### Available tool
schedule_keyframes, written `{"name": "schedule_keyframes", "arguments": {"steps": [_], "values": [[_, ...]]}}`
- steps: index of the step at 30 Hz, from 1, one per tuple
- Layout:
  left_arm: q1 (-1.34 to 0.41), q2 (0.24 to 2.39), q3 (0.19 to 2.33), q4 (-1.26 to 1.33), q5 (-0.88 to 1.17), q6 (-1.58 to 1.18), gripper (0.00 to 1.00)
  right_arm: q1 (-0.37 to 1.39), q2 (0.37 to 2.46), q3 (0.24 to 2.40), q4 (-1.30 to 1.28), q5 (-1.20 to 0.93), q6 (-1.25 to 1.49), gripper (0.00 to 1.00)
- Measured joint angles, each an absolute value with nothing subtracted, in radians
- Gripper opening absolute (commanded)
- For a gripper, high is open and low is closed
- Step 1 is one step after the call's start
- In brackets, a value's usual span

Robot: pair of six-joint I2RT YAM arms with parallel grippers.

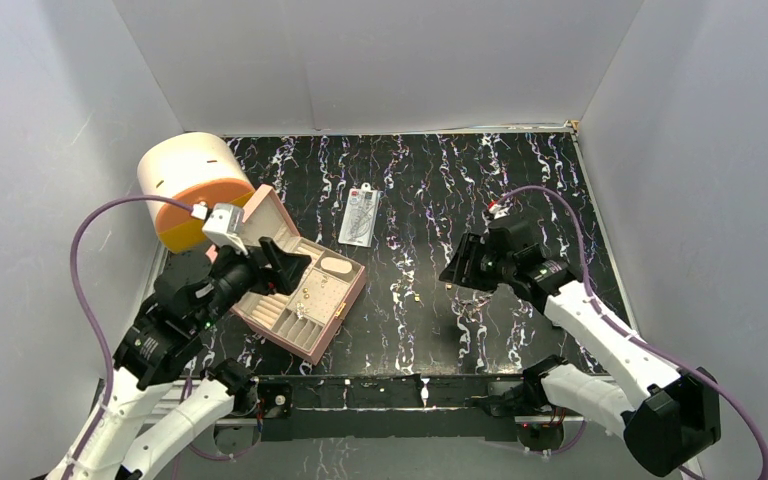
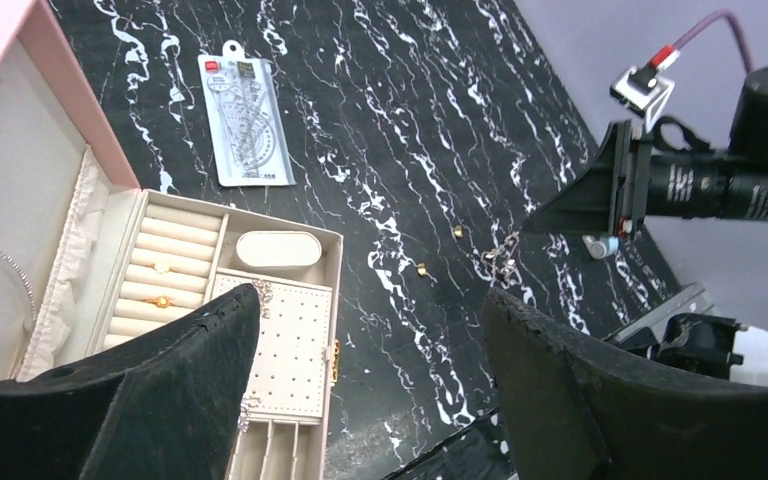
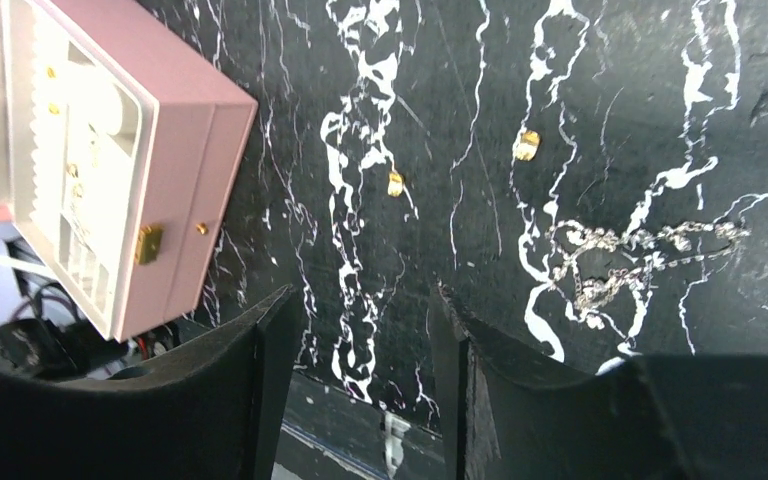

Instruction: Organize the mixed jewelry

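Observation:
The open pink box (image 1: 351,291) stands at the left. Its cream tray holds two gold rings (image 2: 161,268) in the ring rolls and small sparkly pieces on the dotted pad (image 2: 295,350). My left gripper (image 1: 285,262) hovers over the box's near half, open wide, with nothing between its fingers (image 2: 175,375). On the black marble mat lie two gold studs (image 3: 395,184) (image 3: 526,145) and a tangled thin chain (image 3: 630,258). My right gripper (image 3: 360,295) is open and empty well above the mat, short of the studs, with the chain to its right.
A clear flat packet with a white card (image 1: 360,215) lies behind the box. A cream and orange cylinder (image 1: 192,185) stands at the back left. A small light-blue block (image 2: 600,246) sits under the right arm. White walls enclose the mat on three sides.

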State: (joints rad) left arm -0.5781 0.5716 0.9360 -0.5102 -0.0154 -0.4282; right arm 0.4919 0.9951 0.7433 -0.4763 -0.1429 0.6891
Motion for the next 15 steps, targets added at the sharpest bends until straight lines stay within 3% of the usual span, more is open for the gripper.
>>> {"name": "schedule_keyframes", "arguments": {"steps": [8, 15], "values": [[-0.578, 0.500, 0.916, -0.531, -0.043, -0.470, 0.78, 0.726, 1.008, 0.746, -0.496, -0.009, 0.686, 0.54], [-0.578, 0.495, 0.890, -0.509, -0.076, -0.471, 0.77, 0.920, 1.200, 0.829, -0.492, 0.204, 0.710, 0.55]]}}
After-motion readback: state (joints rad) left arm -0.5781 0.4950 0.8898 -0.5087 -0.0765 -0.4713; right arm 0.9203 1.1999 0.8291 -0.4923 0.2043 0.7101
